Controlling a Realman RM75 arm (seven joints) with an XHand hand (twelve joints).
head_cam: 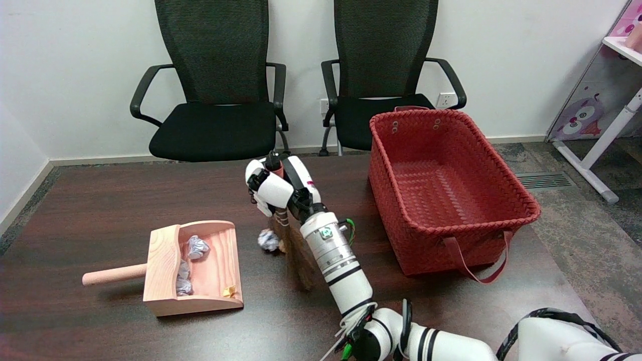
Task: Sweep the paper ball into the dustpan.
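Ball (268, 239) lies mid-frame on the surface (100, 205), touching the broom (296, 253) bristles; dustpan (200, 268) at lower left opens rightward, handle pointing left. Robot hand (273, 188) clamps the broom; basket (446, 188) right.

No text, label, brand, number or sign can be read anywhere in the head view. The pink panel (584, 113) to the right of the red woven basket (506, 183) carries only a cartoon owl-like figure, with no lettering that can be made out. The white wall socket (444, 100) just behind the basket shows no legible marking. A small pink patch on the right hand (276, 185) is too small to tell whether it bears any writing.
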